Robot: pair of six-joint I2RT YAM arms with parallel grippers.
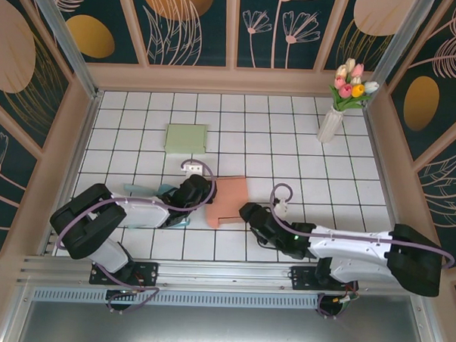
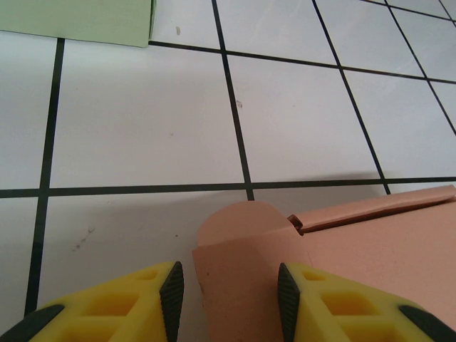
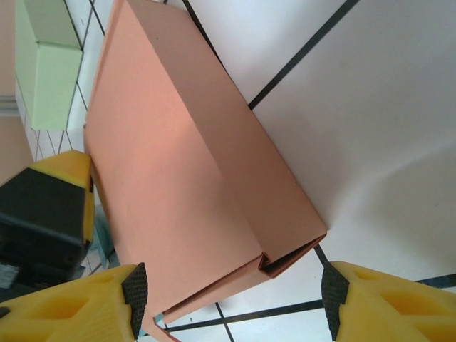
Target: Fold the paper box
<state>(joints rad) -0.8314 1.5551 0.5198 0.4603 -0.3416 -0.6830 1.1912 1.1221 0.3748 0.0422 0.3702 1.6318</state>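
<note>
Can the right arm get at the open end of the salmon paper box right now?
Probably yes. The right gripper is open, and the open end of the salmon paper box lies just ahead between its jaws, with nothing blocking the way.

You get bright, even light in all three views, probably from above. The white table (image 1: pixel 290 143) gives no hard glare. The pink box (image 2: pixel 370 242) throws a soft grey shadow on the tiles in both wrist views. In the right wrist view the green box (image 3: pixel 46 71) looks slightly blurred. In the top view the walls (image 1: pixel 34 94) lean outward at the edges.
</note>
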